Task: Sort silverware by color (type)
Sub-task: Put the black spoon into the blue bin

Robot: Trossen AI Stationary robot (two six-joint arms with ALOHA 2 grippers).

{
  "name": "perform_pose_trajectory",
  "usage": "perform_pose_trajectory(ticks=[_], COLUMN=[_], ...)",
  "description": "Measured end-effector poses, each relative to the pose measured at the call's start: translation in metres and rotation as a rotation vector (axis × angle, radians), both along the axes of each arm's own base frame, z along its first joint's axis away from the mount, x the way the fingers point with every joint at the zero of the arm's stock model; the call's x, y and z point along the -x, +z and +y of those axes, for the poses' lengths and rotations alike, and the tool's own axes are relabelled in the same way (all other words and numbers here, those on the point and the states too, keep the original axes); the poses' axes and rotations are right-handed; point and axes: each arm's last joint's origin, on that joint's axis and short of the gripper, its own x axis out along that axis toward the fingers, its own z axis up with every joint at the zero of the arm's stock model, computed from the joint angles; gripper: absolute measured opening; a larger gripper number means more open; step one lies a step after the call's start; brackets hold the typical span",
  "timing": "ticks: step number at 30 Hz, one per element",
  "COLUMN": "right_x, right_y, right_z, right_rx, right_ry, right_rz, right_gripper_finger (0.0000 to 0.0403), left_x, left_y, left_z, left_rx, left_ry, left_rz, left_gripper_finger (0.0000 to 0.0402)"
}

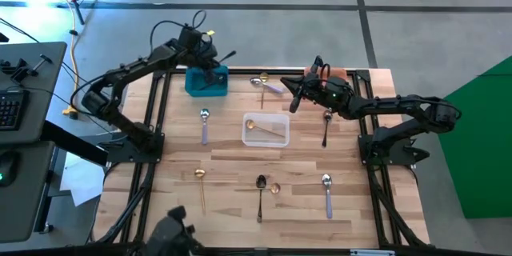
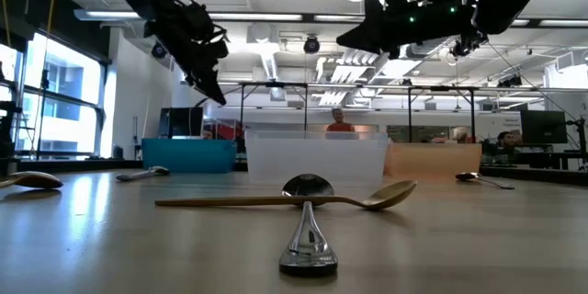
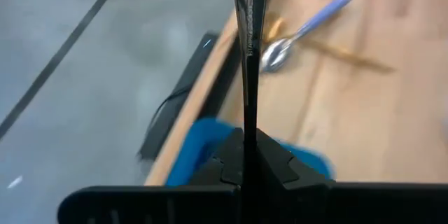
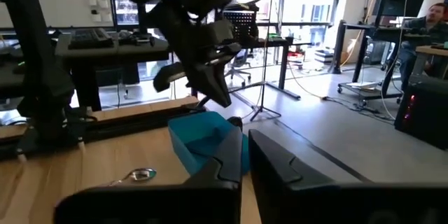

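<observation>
My left gripper [image 1: 210, 62] hovers over the blue bin [image 1: 206, 82] at the table's far edge, shut on a black spoon [image 3: 248, 49]. My right gripper [image 1: 294, 101] hangs above the table near the far edge with a narrow gap between its fingers and nothing in them. It is right of a silver, lilac-handled spoon [image 1: 270, 86] that lies across a gold one [image 1: 263, 79]. A gold spoon [image 1: 256, 126] lies in the clear bin [image 1: 266, 139]. Other silver [image 1: 204, 124], black [image 1: 326, 128] and gold [image 1: 201, 184] spoons lie flat on the table. My left gripper pinches the black spoon by its slim shaft [image 3: 248, 112] between the two fingers. The spoon runs on straight past the fingertips. It is lifted clear, above the blue bin [image 3: 203, 147]. Which end of the spoon lies between the fingers, I cannot tell.
An orange bin [image 1: 341, 73] stands at the far edge under my right arm. Near the table's front lie a black spoon [image 1: 261, 194] with a gold one [image 1: 274, 187] across it, and a silver spoon [image 1: 327, 192]. Dark frame rails run along the table's left and right sides. People sit in the room behind.
</observation>
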Motion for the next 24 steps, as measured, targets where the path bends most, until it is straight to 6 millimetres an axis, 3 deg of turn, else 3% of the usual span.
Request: perform_pose_trajectory(ticks=[6,15,20,24], right_x=[0.000,0.000,0.000,0.000], right_y=[-0.001,-0.002,-0.002,-0.002], right_z=[0.000,0.000,0.000,0.000], right_rx=[0.009,0.016,0.016,0.017], right_ry=[0.000,0.000,0.000,0.000], right_rz=[0.015,0.026,0.026,0.027], right_gripper_finger=[0.0002,0.0002,0.0002,0.0002], left_x=[0.000,-0.008,-0.002,0.000], left_y=[-0.002,-0.039,-0.052,-0.047], left_z=[0.024,0.041,0.037,0.030], left_rx=[0.051,0.131,0.228,0.259], left_ry=[0.041,0.054,0.040,0.038], left_rz=[0.091,0.254,0.338,0.356], left_gripper_finger=[0.0000,0.0000,0.0000,0.0000])
